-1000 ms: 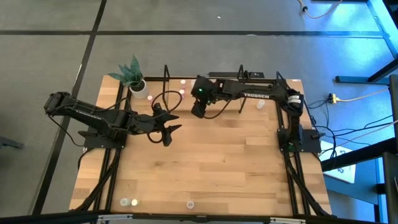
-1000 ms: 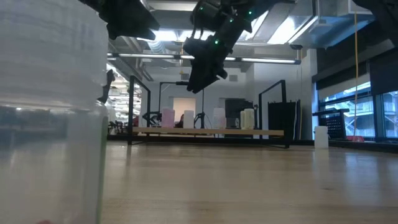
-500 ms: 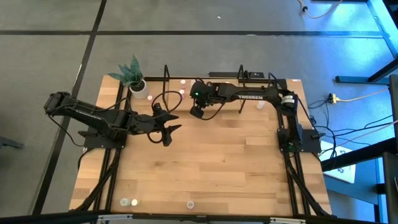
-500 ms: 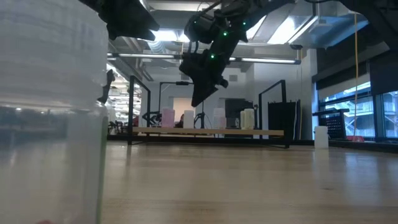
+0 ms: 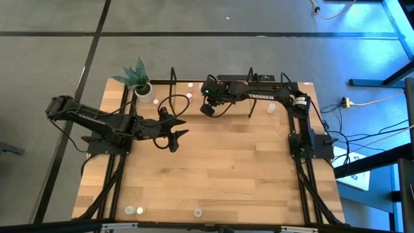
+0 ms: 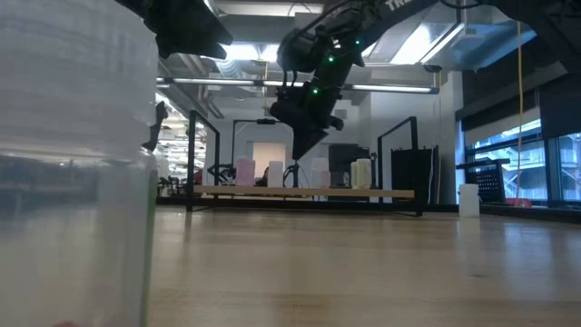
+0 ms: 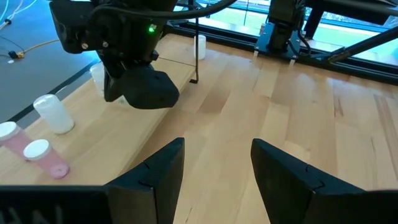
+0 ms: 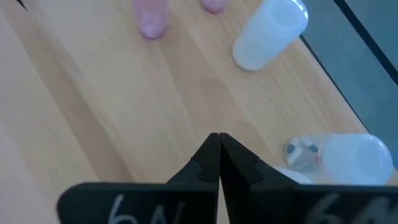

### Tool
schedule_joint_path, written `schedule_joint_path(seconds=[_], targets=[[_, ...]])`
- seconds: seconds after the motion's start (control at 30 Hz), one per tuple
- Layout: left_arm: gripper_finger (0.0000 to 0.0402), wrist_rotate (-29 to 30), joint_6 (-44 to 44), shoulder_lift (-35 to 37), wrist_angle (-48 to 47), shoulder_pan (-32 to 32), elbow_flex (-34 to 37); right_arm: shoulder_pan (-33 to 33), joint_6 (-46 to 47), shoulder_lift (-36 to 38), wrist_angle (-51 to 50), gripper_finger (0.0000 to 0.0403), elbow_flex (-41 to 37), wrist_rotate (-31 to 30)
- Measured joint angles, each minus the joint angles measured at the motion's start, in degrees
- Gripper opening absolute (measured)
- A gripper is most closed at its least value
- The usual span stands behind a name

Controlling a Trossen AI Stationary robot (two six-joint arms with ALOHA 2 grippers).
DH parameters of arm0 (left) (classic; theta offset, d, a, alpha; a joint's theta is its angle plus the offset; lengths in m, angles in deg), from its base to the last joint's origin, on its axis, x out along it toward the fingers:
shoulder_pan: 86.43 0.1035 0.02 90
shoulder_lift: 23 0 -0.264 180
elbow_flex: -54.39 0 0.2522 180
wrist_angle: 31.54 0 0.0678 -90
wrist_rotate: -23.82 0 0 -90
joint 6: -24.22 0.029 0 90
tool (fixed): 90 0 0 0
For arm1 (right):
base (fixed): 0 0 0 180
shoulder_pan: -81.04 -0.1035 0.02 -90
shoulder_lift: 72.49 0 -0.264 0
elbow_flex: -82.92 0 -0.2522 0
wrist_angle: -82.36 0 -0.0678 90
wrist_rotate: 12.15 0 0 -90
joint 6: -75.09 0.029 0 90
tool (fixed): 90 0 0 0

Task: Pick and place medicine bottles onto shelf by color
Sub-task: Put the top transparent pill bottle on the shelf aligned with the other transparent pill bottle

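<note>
High view: right gripper (image 5: 208, 109) hangs over the near edge of the shelf (image 5: 284, 83), at about 12 o'clock on the table (image 5: 220, 175). Left gripper (image 5: 176, 137) waits at about 10 o'clock from table centre, beside the potted plant (image 5: 139, 79). Three small bottles (image 5: 134, 210) sit along the table's 6 o'clock edge, well apart from the shelf; a few more pale dots lie on the shelf board itself.

Low view: right gripper (image 6: 307, 136) is lifted clear above the shelf. Small pink and white bottles (image 6: 245, 173) stand in a row on it, far back.

Left wrist view: left fingers (image 7: 165, 171) spread apart, nothing between them. Pink bottles (image 7: 38, 152) and a white bottle (image 7: 53, 113) stand on the shelf near the other arm's gripper.

Right wrist view: right fingers (image 8: 211, 165) pressed together, tips meeting, nothing gripped. A white bottle (image 8: 270, 34) and a second one (image 8: 348, 158), standing upright, are just beside the tips.

Risk, as I judge it: the pinched tips are close to the bottles; a sideways move could knock or roll them, mixing the colour groups.
</note>
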Motion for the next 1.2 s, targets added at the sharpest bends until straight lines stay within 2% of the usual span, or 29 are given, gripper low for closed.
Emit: schedule_joint_path(seconds=[0.5, 1.2], targets=[[0.018, 0.0, 0.0, 0.0, 0.0, 0.0, 0.0, 0.2, 0.0, 0.0, -3.3, 0.0003, 0.0, 0.9], [0.018, 0.0, 0.0, 0.0, 0.0, 0.0, 0.0, 0.2, 1.6, 0.0, -7.7, 0.0005, 0.0, -3.5]])
